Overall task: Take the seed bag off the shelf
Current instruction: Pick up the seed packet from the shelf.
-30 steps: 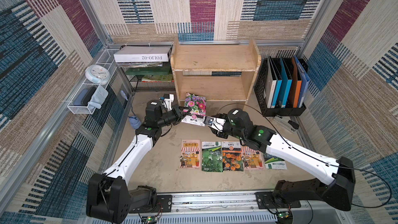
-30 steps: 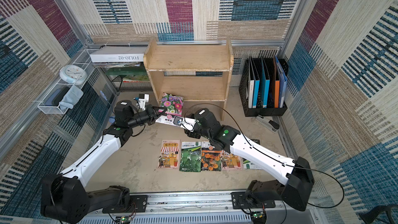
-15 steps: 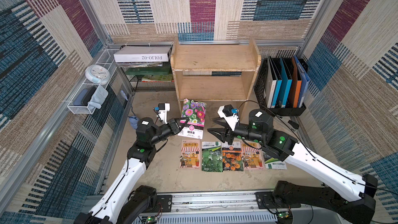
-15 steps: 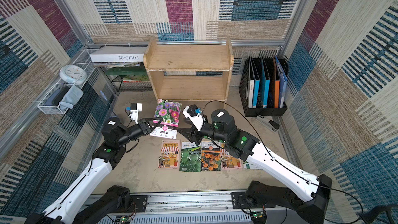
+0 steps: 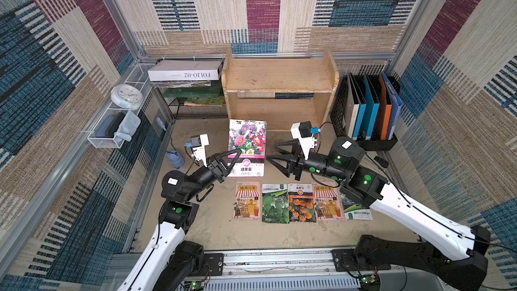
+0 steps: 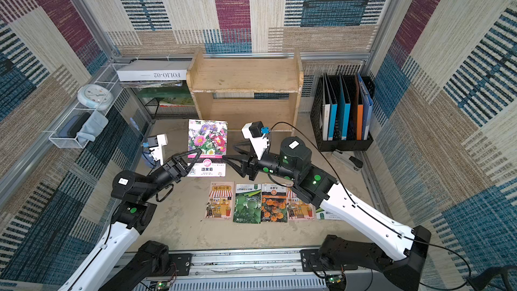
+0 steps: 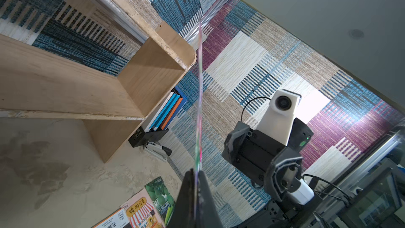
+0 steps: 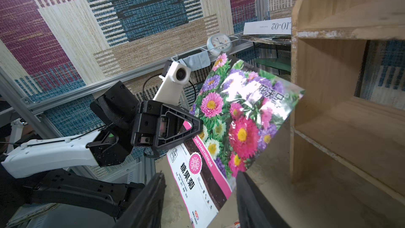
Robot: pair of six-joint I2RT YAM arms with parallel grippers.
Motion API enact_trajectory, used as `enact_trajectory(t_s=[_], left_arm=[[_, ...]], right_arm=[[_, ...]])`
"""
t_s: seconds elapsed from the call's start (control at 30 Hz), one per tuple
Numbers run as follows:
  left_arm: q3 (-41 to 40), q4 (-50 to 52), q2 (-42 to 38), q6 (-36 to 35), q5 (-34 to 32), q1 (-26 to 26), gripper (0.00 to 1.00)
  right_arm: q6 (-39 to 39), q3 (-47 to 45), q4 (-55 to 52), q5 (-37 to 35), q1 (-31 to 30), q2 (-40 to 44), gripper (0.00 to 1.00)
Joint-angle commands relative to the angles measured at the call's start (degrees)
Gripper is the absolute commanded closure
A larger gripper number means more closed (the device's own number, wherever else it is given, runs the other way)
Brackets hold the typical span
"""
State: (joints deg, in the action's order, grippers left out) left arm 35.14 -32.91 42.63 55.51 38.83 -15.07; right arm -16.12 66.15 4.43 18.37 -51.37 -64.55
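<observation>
Left claw (image 5: 237,152) and right claw (image 5: 271,153) are showing black triangular fingers (image 8: 192,125); both arms (image 5: 419,216) are wearing white forearm shells, black joints bearing green dots.

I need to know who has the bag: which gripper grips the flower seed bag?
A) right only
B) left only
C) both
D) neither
B: the left gripper is shut on the edge of the seed bag, while the right gripper stands open beside it, gripping nothing.
</observation>
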Motion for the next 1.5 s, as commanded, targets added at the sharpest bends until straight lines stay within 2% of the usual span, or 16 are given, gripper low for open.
enact_trajectory(t_s=[0.0, 0.4, 0.63, 0.83, 1.13, 1.23, 1.27, 1.33, 1.37, 1.47], left_arm=[[0.3, -7.1, -0.3, 1.8, -0.8, -0.9, 1.00], [2.4, -7.6, -2.7, 0.8, -2.0, -4.7, 1.00], [1.9, -6.6, -2.9, -0.5, -2.6, -5.8, 1.00], [0.8, -6.1, -3.2, -1.3, -3.8, -6.1, 1.00], [1.2, -0.1, -4.9, -4.6, -5.1, -6.2, 1.00], [1.5, 1.8, -4.7, -5.1, -7.5, -6.2, 1.00], [1.8, 3.3, -4.9, -5.3, -8.2, -6.2, 0.91], [2.2, 7.5, -5.4, -6.0, -10.2, -6.2, 0.47], [2.5, 9.7, -5.9, -6.7, -11.4, -6.2, 0.33], [3.7, 19.5, -8.1, -9.5, -16.1, -6.2, 0.14]], right_arm=[[-0.8, 1.3, 2.6, 2.6, 0.0, -0.7, 0.44], [-0.3, 3.8, 2.8, 4.1, 0.2, -3.1, 0.45], [-0.5, 6.6, 3.4, 9.2, 0.2, -5.4, 0.51], [-1.2, 8.7, 3.1, 12.3, 0.2, -7.9, 0.65], [-1.9, 8.7, 3.6, 13.0, 0.2, -8.4, 0.99], [-2.0, 8.9, 3.6, 13.1, 0.2, -8.6, 1.00], [-2.0, 8.9, 3.6, 13.1, 0.2, -8.6, 1.00], [-2.2, 9.0, 3.6, 12.6, 0.2, -8.6, 1.00], [-2.2, 9.0, 3.7, 12.1, 0.2, -8.5, 1.00], [-2.4, 8.8, 3.1, 9.7, 0.2, -8.4, 1.00]])
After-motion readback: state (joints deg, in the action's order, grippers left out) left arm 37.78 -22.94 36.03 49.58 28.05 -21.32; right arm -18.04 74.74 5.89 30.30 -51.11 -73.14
